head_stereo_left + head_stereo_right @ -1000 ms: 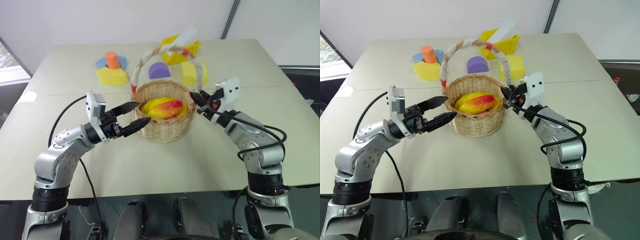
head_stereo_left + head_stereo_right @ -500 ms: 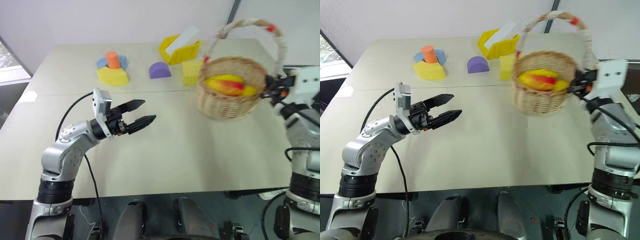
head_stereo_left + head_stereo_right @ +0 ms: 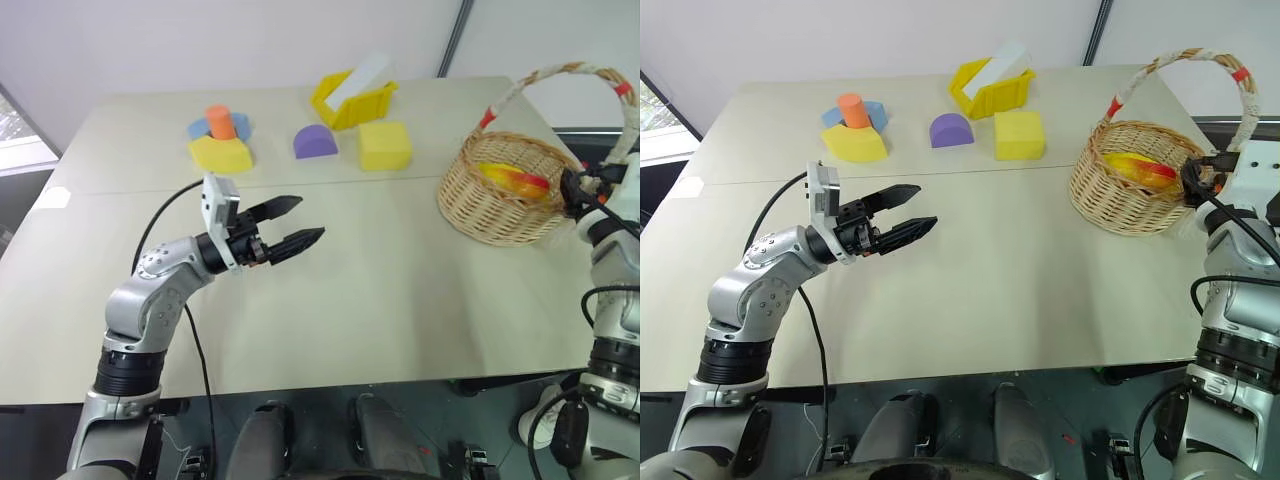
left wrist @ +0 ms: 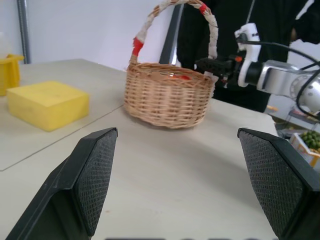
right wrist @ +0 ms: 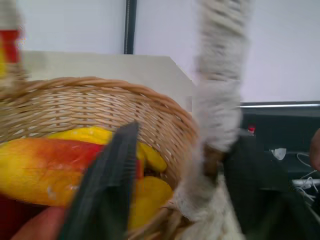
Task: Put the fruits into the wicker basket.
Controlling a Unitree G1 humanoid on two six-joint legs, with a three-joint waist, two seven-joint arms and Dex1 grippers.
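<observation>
We see the wicker basket standing on the table at its right side, with the fruits lying inside it. Our right gripper sits at the basket's right rim, one finger inside the rim and one outside. Our left gripper hangs over the table's left half, well apart from the basket. Behind it, along the far edge, lie the foam blocks, and behind the rightmost one the open box.

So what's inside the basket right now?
The basket holds glossy fruits: a yellow one blushed orange-red on top, with plain yellow ones beside and beneath. The wall and upper fruit cover the rest, so no count.
</observation>
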